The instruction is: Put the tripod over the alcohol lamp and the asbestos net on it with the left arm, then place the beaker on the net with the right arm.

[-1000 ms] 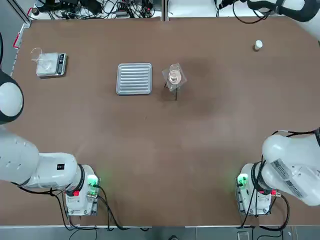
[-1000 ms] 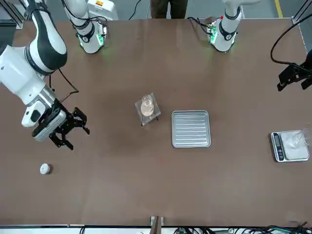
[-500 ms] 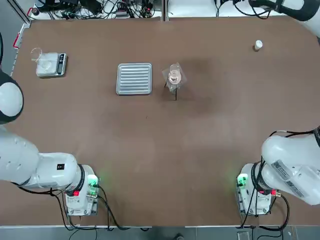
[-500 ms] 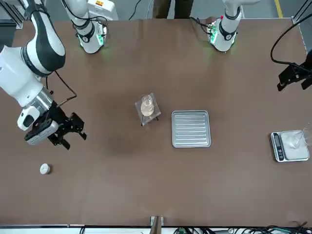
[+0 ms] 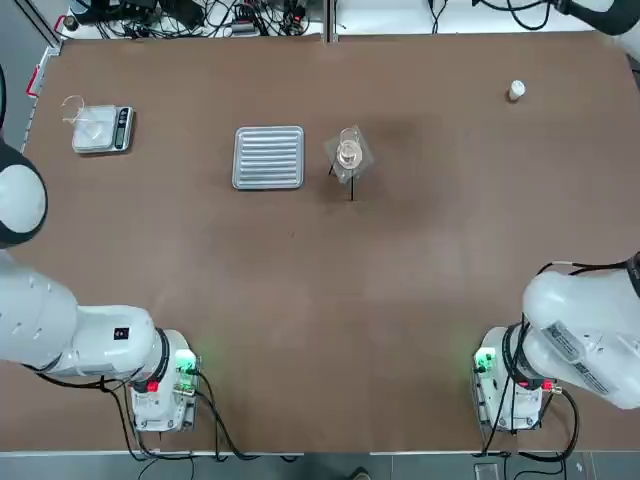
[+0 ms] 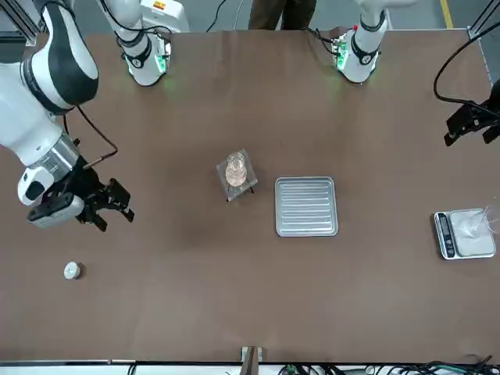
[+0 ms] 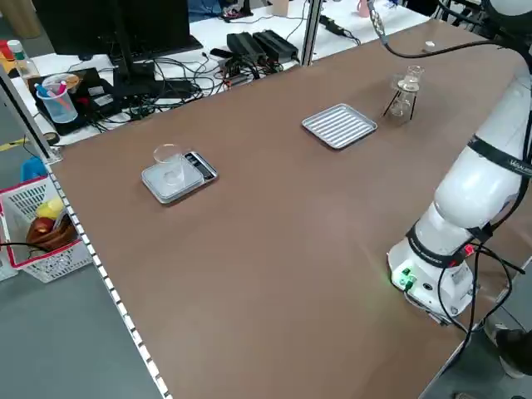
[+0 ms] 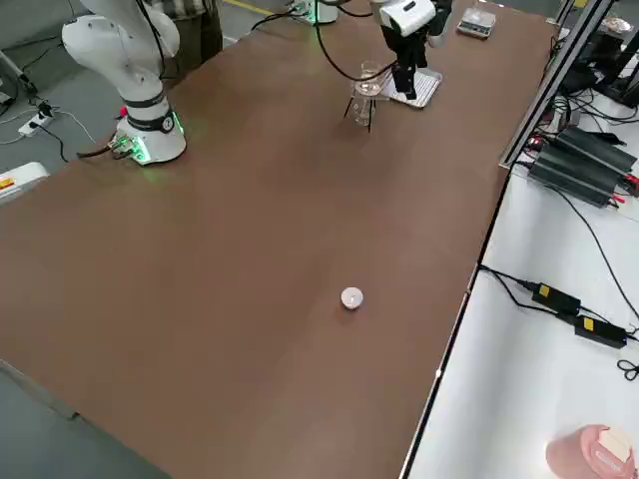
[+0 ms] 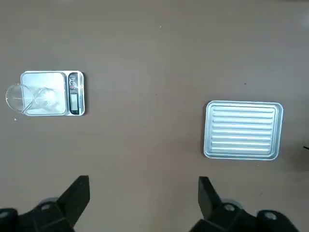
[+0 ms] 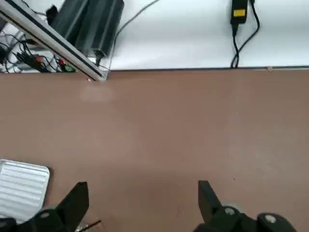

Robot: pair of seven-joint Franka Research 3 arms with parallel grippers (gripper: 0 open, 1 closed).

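On the brown worktop the beaker already sits atop the tripod, well apart from both released, empty jaws; the right gripper should simply withdraw without touching it.

White rounded arm links, black joint bands, green-lit bases, black cables, black two-finger right gripper.

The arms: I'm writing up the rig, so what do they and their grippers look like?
Both arms are glossy white with rounded links, dark joint bands and black cables. Their bases glow green. The right gripper and left gripper have black fingers on dark bodies.
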